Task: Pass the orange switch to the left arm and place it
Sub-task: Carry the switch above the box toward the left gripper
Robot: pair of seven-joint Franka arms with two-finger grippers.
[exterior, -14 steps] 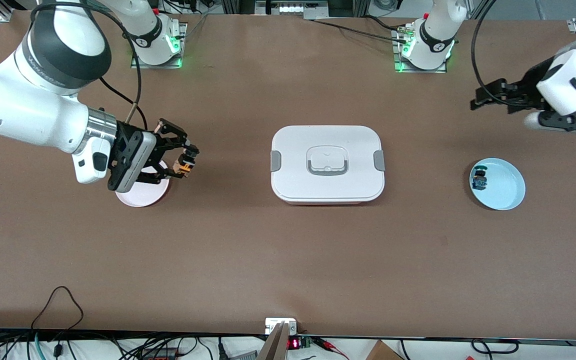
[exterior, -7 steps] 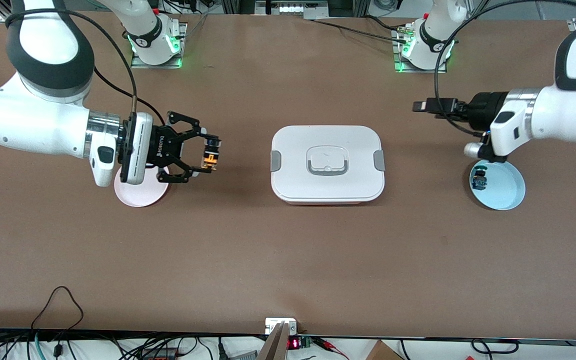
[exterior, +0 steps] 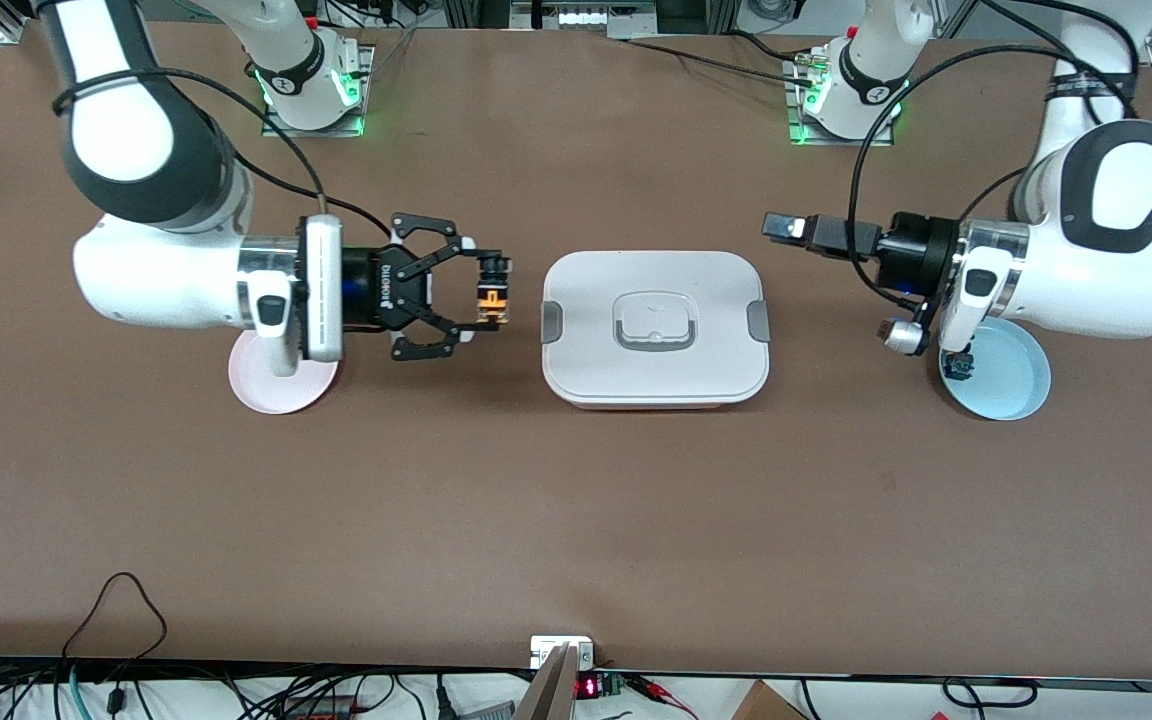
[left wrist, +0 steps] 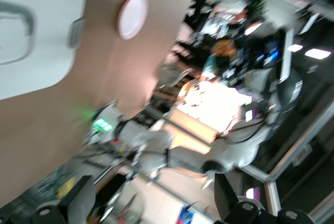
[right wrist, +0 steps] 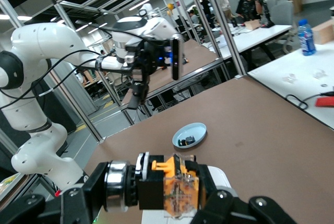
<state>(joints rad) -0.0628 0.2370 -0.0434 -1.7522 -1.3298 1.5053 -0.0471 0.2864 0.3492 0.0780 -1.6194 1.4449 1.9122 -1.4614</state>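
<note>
Right pincer (exterior: 489,290) grips the orange switch (exterior: 491,292) beside the box (exterior: 654,325); left pincer (exterior: 786,228) spread wide.

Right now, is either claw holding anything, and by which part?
The right claw is shut on the orange switch, pinching its body sideways, up in the air beside the box. The left claw is open and holds nothing.

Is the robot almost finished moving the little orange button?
Not yet. Done: the right end effector has picked up the orange switch, which is off the pink plate. Now: it's up beside the box. Left: handing it to the open left end effector.
</note>
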